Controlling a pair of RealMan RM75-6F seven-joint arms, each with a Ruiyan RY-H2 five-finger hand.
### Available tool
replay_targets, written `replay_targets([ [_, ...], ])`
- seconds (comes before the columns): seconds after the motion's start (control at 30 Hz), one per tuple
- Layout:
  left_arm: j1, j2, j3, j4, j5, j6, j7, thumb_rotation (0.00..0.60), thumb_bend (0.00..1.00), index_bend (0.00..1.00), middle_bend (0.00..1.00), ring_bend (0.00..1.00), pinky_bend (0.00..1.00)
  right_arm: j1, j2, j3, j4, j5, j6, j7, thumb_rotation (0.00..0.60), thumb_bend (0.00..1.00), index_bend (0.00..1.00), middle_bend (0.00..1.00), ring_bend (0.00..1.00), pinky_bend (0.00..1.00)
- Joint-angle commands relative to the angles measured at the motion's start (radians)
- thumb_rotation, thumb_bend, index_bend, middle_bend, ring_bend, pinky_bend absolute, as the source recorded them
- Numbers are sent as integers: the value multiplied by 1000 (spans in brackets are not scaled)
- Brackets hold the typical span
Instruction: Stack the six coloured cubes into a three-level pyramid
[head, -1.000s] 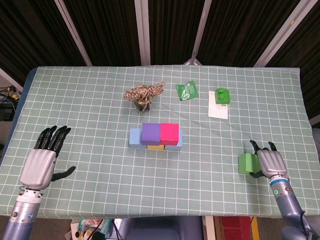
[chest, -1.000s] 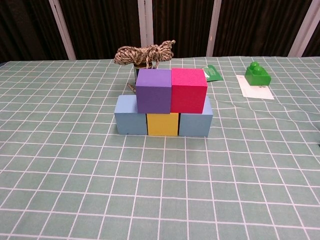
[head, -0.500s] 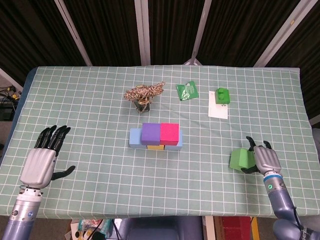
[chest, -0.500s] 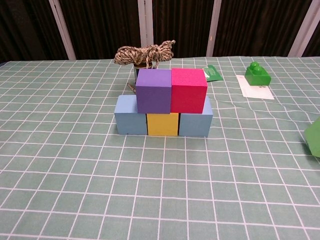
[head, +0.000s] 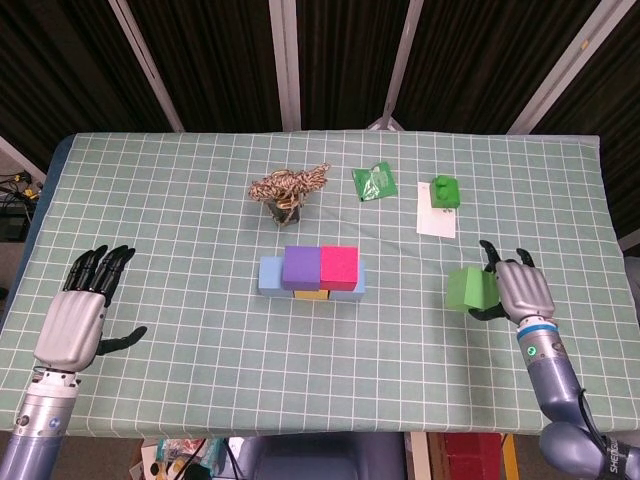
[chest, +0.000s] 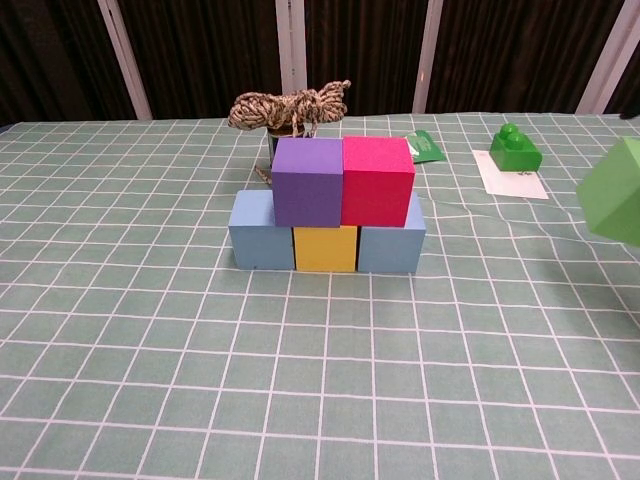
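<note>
Checked tablecloth (head: 180, 240) carries 5-cube stack (head: 312, 272), 2 levels built. Right hand (head: 520, 292) grasps green cube (head: 470, 290), raised clear, likely for apex. Left hand (head: 75, 318) released, idle.

Each robot hand, left (head: 72, 325) and right (head: 520, 288), has a smooth silver-grey shell over its back and black fingers. A pale wrist cuff joins it to a blue-grey rounded forearm; the right wrist carries a blue band and a small green light.
</note>
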Motion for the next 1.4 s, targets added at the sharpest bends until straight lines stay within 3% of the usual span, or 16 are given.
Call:
replay_targets([
  [0.03, 1, 11, -9, -6, -11, -8, -17, 600, 146, 0, 57, 0, 0, 93, 53, 64, -106, 81, 52, -107, 600, 180, 70, 489, 306, 0],
  [0.3, 3, 58, -34, -22, -47, -36, -84, 600, 147, 0, 57, 0, 0, 330, 32, 144, -206, 275, 160, -365, 600, 183, 76, 500, 306, 0],
  [0.67, 10, 123, -47, -30, -73, -78, -171, 600, 146, 0, 57, 0, 0, 643, -115, 253, -155, 617, 333, -591, 600, 182, 77, 504, 306, 0],
  [0.8, 13, 143, -50, -34, -76, -90, -199, 600, 146, 0, 57, 0, 0, 713, -169, 276, -140, 688, 379, -623, 600, 183, 77, 510, 307, 0],
  [1.1, 21, 180, -68, -38, -75, -88, -244, 600, 147, 0, 57, 0, 0, 823, -298, 276, -105, 732, 462, -673, 600, 183, 77, 518, 312, 0],
  [1.4, 29, 197, -73, -42, -65, -90, -264, 600, 147, 0, 57, 0, 0, 900, -373, 337, 52, 858, 475, -741, 600, 183, 76, 550, 323, 0],
])
